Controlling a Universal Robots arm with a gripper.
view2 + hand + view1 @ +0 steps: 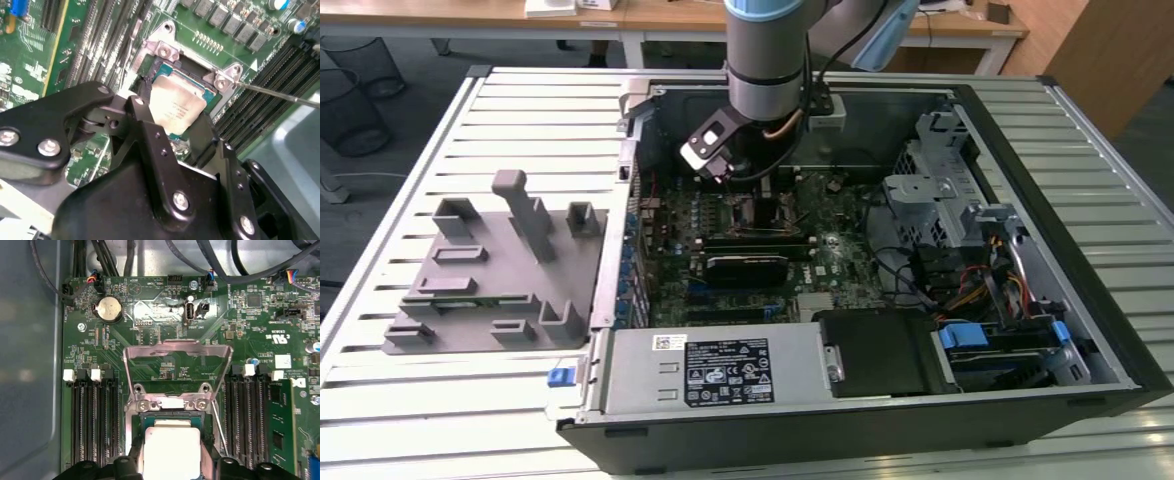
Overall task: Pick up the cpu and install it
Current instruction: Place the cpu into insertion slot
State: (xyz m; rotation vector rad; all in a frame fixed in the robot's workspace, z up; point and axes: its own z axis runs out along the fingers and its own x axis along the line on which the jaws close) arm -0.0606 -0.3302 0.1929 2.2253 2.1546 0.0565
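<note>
The end effector (177,119) pinches the cpu (176,106) by two opposite edges, flat and right at the open socket (134,430) on the motherboard (250,330), inside the computer case (1067,390) on the counter (520,110); whether it is fully seated I cannot tell. The load plate (177,347) stands hinged up. I judge the chip light, stiff and thin, with a slick metal lid and delicate underside, so its side edges are the place to hold, kept level; tilting or pressing could harm the socket contacts
</note>
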